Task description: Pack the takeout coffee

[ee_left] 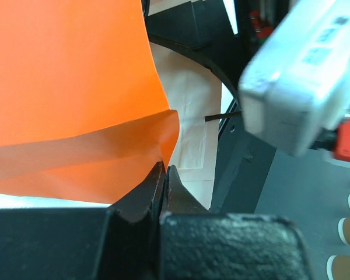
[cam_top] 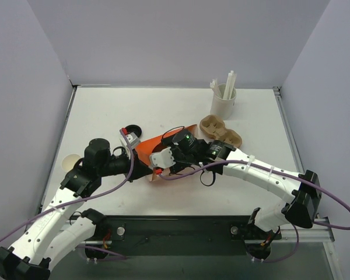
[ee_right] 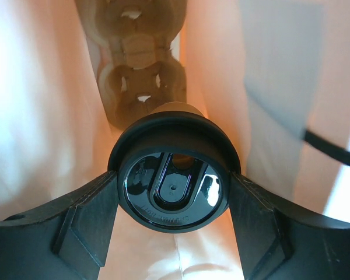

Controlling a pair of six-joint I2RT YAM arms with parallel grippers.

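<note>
The takeout coffee [ee_right: 173, 156], a tan cup with a glossy black lid, sits between the fingers of my right gripper [ee_right: 173, 192], which is shut on it at lid height. It is inside the orange bag [cam_top: 150, 146], whose pale inner walls [ee_right: 41, 116] surround it. In the top view the cup is hidden by the bag and by my right gripper [cam_top: 163, 163]. My left gripper [ee_left: 165, 166] is shut on the bag's orange edge [ee_left: 70, 87], at the bag's near left corner by that gripper [cam_top: 147, 170] in the top view.
A tan pulp cup carrier [cam_top: 221, 133] lies right of the bag; a carrier [ee_right: 137, 64] also shows beyond the cup. A white cup of stirrers [cam_top: 223, 99] stands at the back. A loose black lid [cam_top: 134, 129] and a tan lidless cup [cam_top: 72, 161] lie left.
</note>
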